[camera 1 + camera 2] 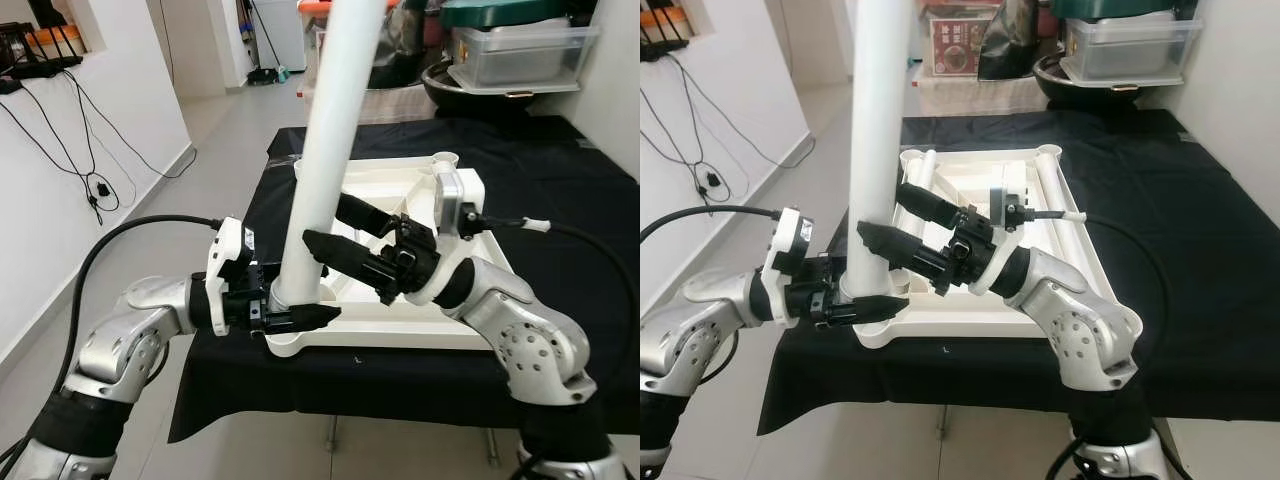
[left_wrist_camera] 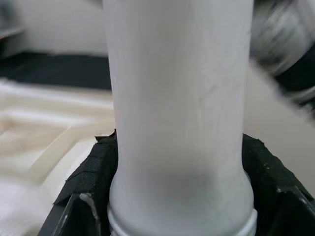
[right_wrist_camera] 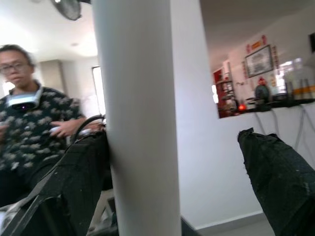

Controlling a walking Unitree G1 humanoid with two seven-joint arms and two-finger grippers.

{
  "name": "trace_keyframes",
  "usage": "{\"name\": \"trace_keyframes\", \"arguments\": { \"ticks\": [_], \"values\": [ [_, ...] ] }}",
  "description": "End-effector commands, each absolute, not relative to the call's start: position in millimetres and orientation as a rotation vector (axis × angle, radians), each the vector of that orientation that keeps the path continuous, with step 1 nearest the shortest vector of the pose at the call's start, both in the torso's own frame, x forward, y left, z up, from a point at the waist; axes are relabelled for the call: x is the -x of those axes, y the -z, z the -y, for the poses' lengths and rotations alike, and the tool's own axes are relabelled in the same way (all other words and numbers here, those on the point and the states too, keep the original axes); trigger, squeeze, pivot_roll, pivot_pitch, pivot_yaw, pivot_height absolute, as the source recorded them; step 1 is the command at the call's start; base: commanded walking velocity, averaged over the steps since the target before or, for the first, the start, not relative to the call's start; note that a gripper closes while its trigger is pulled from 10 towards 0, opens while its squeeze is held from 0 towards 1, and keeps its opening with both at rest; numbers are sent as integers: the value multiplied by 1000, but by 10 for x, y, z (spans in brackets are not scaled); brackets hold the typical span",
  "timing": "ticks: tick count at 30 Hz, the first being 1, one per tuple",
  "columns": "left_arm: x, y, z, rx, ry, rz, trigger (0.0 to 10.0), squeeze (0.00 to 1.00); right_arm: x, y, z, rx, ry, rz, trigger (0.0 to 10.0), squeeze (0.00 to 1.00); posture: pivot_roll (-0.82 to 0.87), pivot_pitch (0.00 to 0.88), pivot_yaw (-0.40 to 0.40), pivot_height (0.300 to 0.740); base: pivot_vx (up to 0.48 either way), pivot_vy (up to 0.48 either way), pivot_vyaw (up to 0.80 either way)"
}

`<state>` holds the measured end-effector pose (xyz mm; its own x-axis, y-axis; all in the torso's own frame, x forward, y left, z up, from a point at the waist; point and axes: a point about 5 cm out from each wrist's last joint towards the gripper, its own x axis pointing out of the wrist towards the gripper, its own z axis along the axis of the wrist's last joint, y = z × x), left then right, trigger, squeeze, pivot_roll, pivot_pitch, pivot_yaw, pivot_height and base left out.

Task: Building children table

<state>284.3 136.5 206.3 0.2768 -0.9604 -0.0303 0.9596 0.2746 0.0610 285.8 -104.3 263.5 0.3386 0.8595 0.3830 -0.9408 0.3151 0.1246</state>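
left gripper (image 1: 300, 318): in the air above the near-left corner of the tabletop, both black fingers pinched tight round the foot of the white leg (image 1: 325, 150). In the left wrist view the pads (image 2: 96, 169) hug the tube on both sides, right above its ribbed end. Prob there to hold the leg up by its bottom end.

white leg: stands nearly upright, leans a bit away from the robot, top runs out of frame. Bottom end is over the corner of the tabletop, can't tell if it's seated or how deep.

tabletop (image 1: 420, 330): white plastic, lying upside down w/ ribbed underside up, on the black cloth (image 1: 560, 190) over a work table. Flipped that way so the leg sockets face up, imo. Round sockets (image 1: 444, 158) show at the far corners, no legs in them yet, so I'd say 1 of 4 is in progress.

right gripper (image 1: 350, 232): higher up the leg, jaws wide open, one finger each side of the tube. In the right wrist view one finger (image 3: 74, 182) is right against the leg, the other (image 3: 280, 177) stands well apart. So not gripping, more like a loose guide to keep the leg from tipping, or set to close for a push/twist.

person (image 3: 29, 123): seen past the leg in the right wrist view, patterned shirt, holding smth small in the hands. Not touching the parts.
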Motion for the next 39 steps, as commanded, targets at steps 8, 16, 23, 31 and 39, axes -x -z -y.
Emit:
{"name": "trace_keyframes", "arguments": {
  "ticks": [8, 16, 23, 31, 39],
  "values": [
    [-2965, -1790, -1457, -295, 1123, -73, 10000, 0, -3109, -2730, 1070, -384, -936, 262, 10000, 0, -55, 0, 46, 740, 0, 0, 0],
    [-3066, -1765, -1472, -364, 1043, -35, 10000, 0, -3053, -2629, 898, -558, -943, 167, 10000, 0, -61, 0, 47, 740, 0, 0, 0],
    [-3123, -1783, -1439, -386, 1018, -4, 10000, 0, -2937, -2440, 690, -620, -970, 78, 10000, 0, -69, 0, 51, 740, 0, 0, 0],
    [-3187, -1813, -1395, -404, 1001, 17, 10000, 0, -2920, -2303, 589, -622, -933, 15, 10000, 0, -70, 0, 46, 740, 0, 0, 0],
    [-3159, -1747, -1276, -399, 1031, 28, 10000, 0, -3125, -2281, 678, -596, -715, 50, 10000, 0, -72, 0, 42, 740, 0, 0, 0]
  ]
}}
